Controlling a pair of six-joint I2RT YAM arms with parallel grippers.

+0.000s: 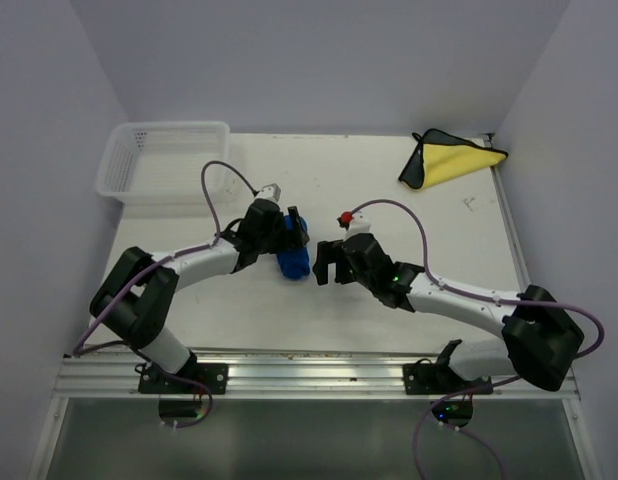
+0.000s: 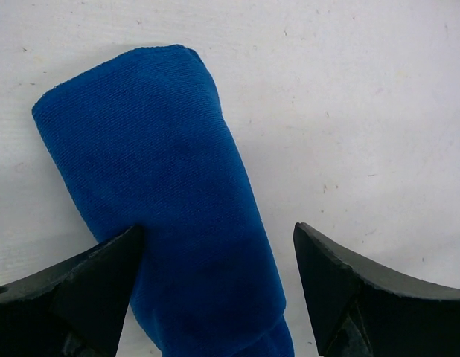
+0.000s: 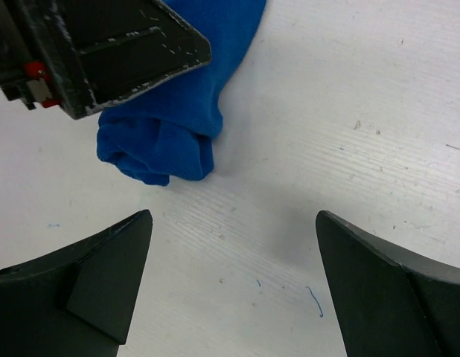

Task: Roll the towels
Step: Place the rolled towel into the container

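Blue towel (image 1: 293,262), rolled, lies at table centre with its long axis running near to far. Count: two towels, the other a yellow-and-black towel (image 1: 451,160) lying flat at the far right corner; one white basket (image 1: 164,160) far left.

Both arms reach inward and low: left gripper (image 1: 292,232) spread astride the roll, one finger (image 2: 103,275) touching its side, and right gripper (image 1: 325,262) spread wide, holding nothing, just right of the roll.

White, lightly scuffed surface (image 1: 389,200). A rolled blue terry towel (image 1: 292,258) lies near its middle. A folded yellow cloth with black edging (image 1: 457,160) lies at the far right corner. A white perforated plastic basket (image 1: 117,170) stands at the far left corner, well apart from both.
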